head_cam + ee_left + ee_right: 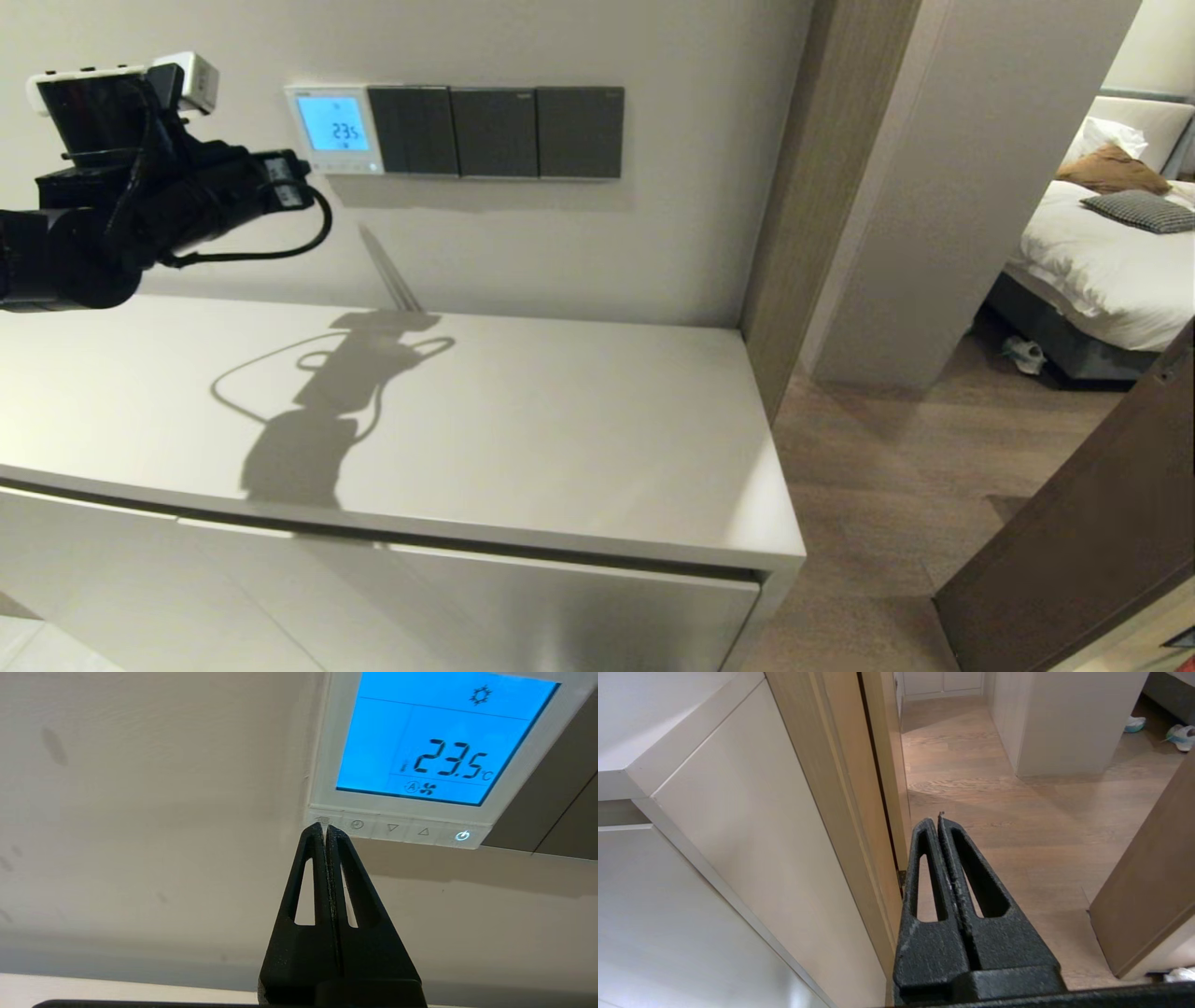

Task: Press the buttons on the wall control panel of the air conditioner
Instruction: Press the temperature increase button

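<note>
The air conditioner's wall control panel (pixel 333 128) is a small white square on the wall, its screen glowing light blue and reading 23.5. In the left wrist view (pixel 444 746) the row of tiny white-grey buttons (pixel 406 830) runs along its lower edge, with the power symbol lit at one end; the strip also shows in the head view (pixel 341 166). My left gripper (pixel 325 828) is shut and empty, its tips at the end button farthest from the power symbol; whether they touch it I cannot tell. In the head view it (pixel 304 175) reaches in from the left. My right gripper (pixel 937 821) is shut and empty.
Three dark grey switch plates (pixel 495 132) adjoin the panel on its right. A white cabinet top (pixel 560 420) lies below the left arm. A doorway with a wooden frame (pixel 794 187) and an open door (pixel 1074 551) are on the right. The right gripper hangs over the wooden floor (pixel 1017 793).
</note>
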Tool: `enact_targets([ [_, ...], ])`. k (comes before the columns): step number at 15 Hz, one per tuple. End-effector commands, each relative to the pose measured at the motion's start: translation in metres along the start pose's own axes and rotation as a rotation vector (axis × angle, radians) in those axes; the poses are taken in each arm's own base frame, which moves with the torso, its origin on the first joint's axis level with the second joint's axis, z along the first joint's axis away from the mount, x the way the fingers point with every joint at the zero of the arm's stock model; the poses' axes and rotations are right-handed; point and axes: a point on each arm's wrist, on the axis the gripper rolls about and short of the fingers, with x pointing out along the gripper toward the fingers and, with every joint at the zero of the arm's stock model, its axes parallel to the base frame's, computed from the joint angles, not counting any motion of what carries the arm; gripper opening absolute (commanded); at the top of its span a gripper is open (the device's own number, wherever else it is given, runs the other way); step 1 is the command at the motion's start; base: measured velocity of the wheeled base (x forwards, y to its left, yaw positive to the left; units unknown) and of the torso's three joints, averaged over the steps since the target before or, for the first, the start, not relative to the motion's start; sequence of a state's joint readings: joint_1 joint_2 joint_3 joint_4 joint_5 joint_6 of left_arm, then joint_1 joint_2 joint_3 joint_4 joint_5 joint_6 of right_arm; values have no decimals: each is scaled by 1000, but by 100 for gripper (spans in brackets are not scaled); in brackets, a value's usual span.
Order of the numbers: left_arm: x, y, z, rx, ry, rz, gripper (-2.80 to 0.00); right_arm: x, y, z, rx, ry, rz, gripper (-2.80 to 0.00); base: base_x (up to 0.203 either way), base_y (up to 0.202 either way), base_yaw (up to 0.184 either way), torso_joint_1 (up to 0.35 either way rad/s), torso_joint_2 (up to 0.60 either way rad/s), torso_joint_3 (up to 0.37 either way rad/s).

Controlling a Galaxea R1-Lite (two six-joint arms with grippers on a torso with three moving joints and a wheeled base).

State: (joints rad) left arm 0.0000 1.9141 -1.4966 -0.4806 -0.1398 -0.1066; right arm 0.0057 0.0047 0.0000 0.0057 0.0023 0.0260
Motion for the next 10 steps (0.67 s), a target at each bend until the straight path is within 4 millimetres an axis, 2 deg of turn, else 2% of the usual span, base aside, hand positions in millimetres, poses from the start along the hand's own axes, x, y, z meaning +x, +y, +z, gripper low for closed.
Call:
enact_targets([
  [1, 3, 1, -1, -1, 2, -2, -280, 0, 0, 0, 0, 3, 1, -280, 0, 0, 0, 0, 0, 0],
  [10, 12, 3, -7, -2, 9, 1, -280, 0, 0, 0, 0, 3, 1, -280, 0, 0, 0, 0, 0, 0],
])
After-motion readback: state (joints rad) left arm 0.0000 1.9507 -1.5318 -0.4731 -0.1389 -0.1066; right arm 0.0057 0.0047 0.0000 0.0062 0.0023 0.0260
